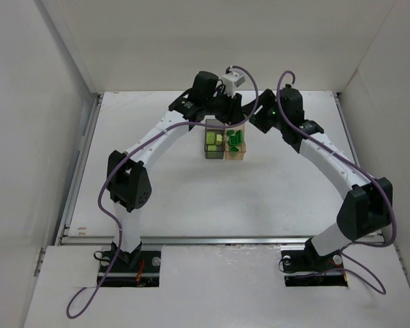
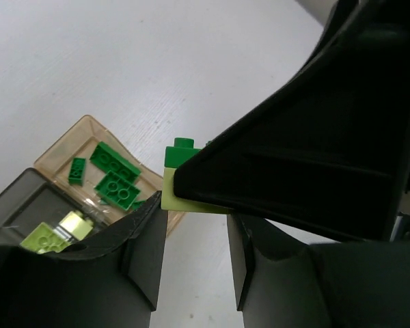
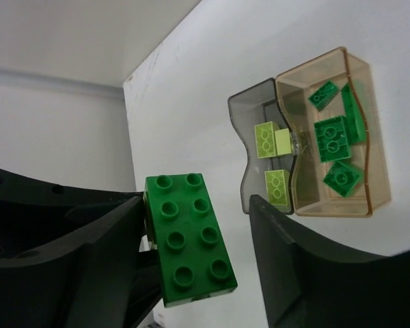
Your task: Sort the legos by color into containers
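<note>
overall light: bright, flat and even tbh, looks like it comes from overhead, with the white walls (image 1: 27, 102) bouncing it around
shadows: barely any, nothing hard-edged on the table (image 1: 273, 198)
glare: tiny highlights on the amber container (image 3: 377, 157) rim; table is a soft light grey, not blown out, in the left wrist view
dark stuff: left gripper's fingers (image 2: 140, 266) are crushed black, zero detail
focus: brick stack (image 2: 181, 160) looks okay-sharp, the fingers right at the lens go soft
edges: walls lean outward in the top view, wide-angle look
</note>
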Robot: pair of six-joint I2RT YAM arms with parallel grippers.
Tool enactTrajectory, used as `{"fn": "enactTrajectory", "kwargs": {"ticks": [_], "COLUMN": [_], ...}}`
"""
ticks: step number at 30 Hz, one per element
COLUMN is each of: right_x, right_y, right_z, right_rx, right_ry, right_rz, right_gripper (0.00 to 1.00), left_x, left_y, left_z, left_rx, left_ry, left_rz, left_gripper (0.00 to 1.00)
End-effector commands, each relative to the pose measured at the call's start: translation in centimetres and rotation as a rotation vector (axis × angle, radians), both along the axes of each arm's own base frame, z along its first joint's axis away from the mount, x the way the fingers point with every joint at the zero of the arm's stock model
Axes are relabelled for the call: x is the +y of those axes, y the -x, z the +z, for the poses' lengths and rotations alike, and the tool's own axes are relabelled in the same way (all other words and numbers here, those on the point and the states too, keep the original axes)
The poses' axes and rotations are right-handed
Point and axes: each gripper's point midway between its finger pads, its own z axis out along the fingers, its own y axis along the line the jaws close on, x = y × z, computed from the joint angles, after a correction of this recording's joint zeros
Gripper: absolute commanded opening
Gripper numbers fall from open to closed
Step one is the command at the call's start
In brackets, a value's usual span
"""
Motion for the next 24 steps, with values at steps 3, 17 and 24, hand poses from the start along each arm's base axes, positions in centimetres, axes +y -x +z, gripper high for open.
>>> {"fn": "enactTrajectory", "kwargs": {"ticks": [3,17,24], "right_x": [3.5,2.8,0.8], "right_y": [0.7,0.0,-2.6], "right_z": [0.3,-0.3,-2.1], "right_rx": [-0.005,-0.012,-0.010], "right_ry": [-0.040,-0.011,0.105], "right_rz": [0.220,0.166,0.120], "right_gripper": [0.55,0.02,0.00], "left_x": [0.3,1.2,6.9], "left_y": [-0.6,-0.1,-2.0], "left_z": [2.9,1.3,-1.1], "left_rx": [-0.167,-0.142,-0.104], "left_ry": [-0.011,-0.056,-0.146], "left_rz": [-0.021,-0.037,0.130], "left_gripper": [0.00,0.00,0.00]}}
